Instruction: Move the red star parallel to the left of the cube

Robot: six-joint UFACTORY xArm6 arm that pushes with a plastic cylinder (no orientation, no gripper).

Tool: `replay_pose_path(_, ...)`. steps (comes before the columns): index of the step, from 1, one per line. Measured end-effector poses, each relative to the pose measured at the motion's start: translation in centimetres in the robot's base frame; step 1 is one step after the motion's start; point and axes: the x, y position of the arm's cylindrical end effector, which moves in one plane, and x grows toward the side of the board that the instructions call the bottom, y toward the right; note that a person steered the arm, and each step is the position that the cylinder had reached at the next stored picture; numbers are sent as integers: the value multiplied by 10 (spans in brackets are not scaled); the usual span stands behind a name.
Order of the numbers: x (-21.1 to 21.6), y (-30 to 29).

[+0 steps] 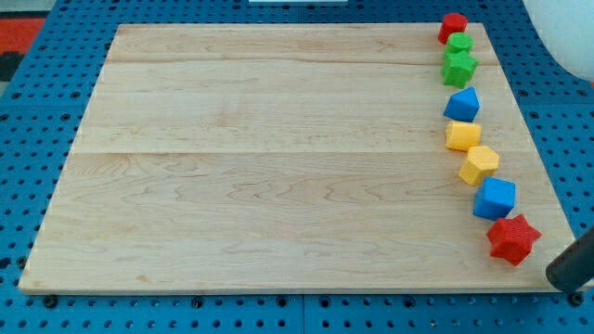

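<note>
The red star lies at the board's lower right corner. It is the lowest of a column of blocks along the right edge. The blue cube sits just above it and slightly to its left, almost touching it. My tip is the end of the dark rod entering from the view's bottom right. It stands just right of the red star and a little lower, at the board's edge, with a small gap between them.
Above the cube, the column runs up the right edge: yellow block, yellow block, blue block, green star, green block, red block. The wooden board lies on blue pegboard.
</note>
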Motion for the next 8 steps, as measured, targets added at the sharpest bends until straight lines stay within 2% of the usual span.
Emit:
replay_pose_path(1,-40,-13)
replay_pose_path(3,-32,-118)
replay_pose_path(5,-86,-141)
replay_pose_path(6,-97,-150)
replay_pose_path(8,-92,-139)
